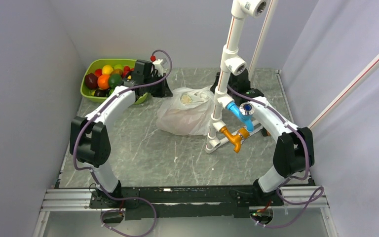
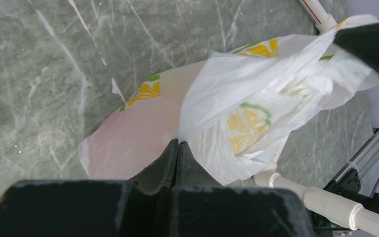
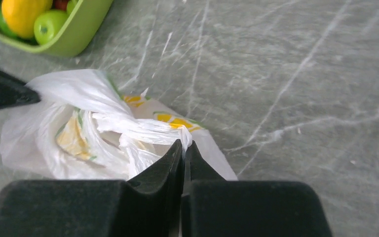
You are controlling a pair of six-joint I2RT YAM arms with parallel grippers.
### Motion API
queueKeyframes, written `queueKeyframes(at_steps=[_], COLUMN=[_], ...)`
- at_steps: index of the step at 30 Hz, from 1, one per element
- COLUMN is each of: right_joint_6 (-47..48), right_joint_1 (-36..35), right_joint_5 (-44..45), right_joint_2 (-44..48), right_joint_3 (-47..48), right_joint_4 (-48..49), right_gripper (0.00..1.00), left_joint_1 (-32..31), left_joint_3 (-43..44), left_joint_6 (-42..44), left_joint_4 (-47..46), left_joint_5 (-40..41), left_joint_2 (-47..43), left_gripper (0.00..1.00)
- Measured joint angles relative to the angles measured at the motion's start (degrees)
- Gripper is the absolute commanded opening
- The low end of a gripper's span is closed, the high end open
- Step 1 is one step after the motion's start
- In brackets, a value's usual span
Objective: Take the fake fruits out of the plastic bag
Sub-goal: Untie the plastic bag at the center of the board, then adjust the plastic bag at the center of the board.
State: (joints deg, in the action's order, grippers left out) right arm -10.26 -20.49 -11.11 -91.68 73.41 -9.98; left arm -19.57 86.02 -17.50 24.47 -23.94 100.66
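The plastic bag (image 1: 185,116), thin white film printed with lemon slices, lies in the middle of the table. My left gripper (image 2: 178,141) is shut on its film at one side, and my right gripper (image 3: 184,143) is shut on a twisted strip of the bag (image 3: 128,126) at the other side. The film is drawn out between the two. In the top view my left gripper (image 1: 168,92) sits at the bag's left edge, while the right one is mostly behind a pipe. The fake fruits are hidden inside the bag (image 2: 237,98); only a faint pink tint shows through.
A lime-green tray (image 1: 90,94) with several fruits stands at the back left, and its wall (image 3: 81,37) shows in the right wrist view. A white pipe stand (image 1: 232,49) with blue and orange fittings rises just right of the bag, its foot (image 1: 216,144) on the table.
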Motion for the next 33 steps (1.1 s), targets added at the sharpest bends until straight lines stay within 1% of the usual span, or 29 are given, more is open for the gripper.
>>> queueKeyframes(at_steps=[2, 5, 9, 11, 16, 17, 18, 22, 23, 24, 26, 29, 30, 31, 33], right_joint_6=[-1.9, -6.3, -13.9, -16.6, -20.2, -20.6, -21.0, -21.2, -20.8, -20.5, -19.6, -19.1, -19.1, -19.1, -19.1], right_joint_1=[1.9, 6.6, 13.6, 14.9, 15.4, 15.4, 15.4, 14.3, 13.7, 13.2, 12.1, 10.9, 10.7, 10.7, 10.7], right_joint_5=[0.3, -0.4, -5.9, -8.4, -14.4, -15.8, -17.7, -22.7, -23.3, -23.9, -25.2, -27.0, -27.4, -28.0, -28.5], right_joint_2=[1.0, 3.7, 6.3, 6.5, 6.5, 6.4, 6.4, 5.4, 5.3, 5.2, 5.2, 5.2, 5.2, 5.2, 5.3], right_joint_3=[-0.9, -4.4, -10.2, -11.4, -11.7, -11.9, -12.1, -12.3, -12.3, -12.3, -12.3, -12.3, -12.3, -12.3, -12.5], right_joint_4=[1.1, 3.4, 8.9, 10.5, 15.3, 16.6, 18.3, 21.6, 21.6, 21.6, 21.7, 22.3, 22.6, 23.1, 23.7], right_gripper=[0.0, 0.0, 0.0, 0.0, 0.0, 0.0, 0.0, 0.0, 0.0, 0.0, 0.0, 0.0, 0.0, 0.0, 0.0], left_joint_1=[0.3, 1.6, 4.0, 4.5, 7.4, 7.8, 8.2, 8.5, 8.3, 8.0, 6.9, 4.7, 3.6, 2.2, -1.1], left_joint_3=[-0.5, -1.8, -3.2, -3.8, -6.5, -7.0, -7.6, -8.0, -8.0, -8.0, -8.0, -8.0, -8.0, -8.0, -8.1], left_joint_6=[-0.5, -1.8, -4.2, -5.6, -8.6, -8.9, -9.2, -8.3, -7.3, -6.0, -3.1, 0.6, 2.4, 4.2, 7.8], left_joint_4=[-0.3, -1.2, -3.5, -5.2, -8.9, -9.7, -10.6, -11.9, -11.5, -10.9, -9.4, -8.5, -8.4, -8.4, -8.8], left_joint_5=[0.8, 1.1, -1.5, -4.0, -9.6, -10.7, -12.0, -13.6, -13.2, -11.9, -8.8, -3.8, -1.4, 1.3, 6.3], left_joint_2=[-0.8, -2.4, -3.6, -3.7, -3.7, -3.7, -3.7, -4.1, -4.5, -5.2, -7.5, -11.4, -12.9, -14.3, -16.7], left_gripper=[0.0, 0.0, 0.0, 0.0, 0.0, 0.02, 0.08, 0.37, 0.47, 0.55, 0.66, 0.73, 0.78, 0.86, 0.9])
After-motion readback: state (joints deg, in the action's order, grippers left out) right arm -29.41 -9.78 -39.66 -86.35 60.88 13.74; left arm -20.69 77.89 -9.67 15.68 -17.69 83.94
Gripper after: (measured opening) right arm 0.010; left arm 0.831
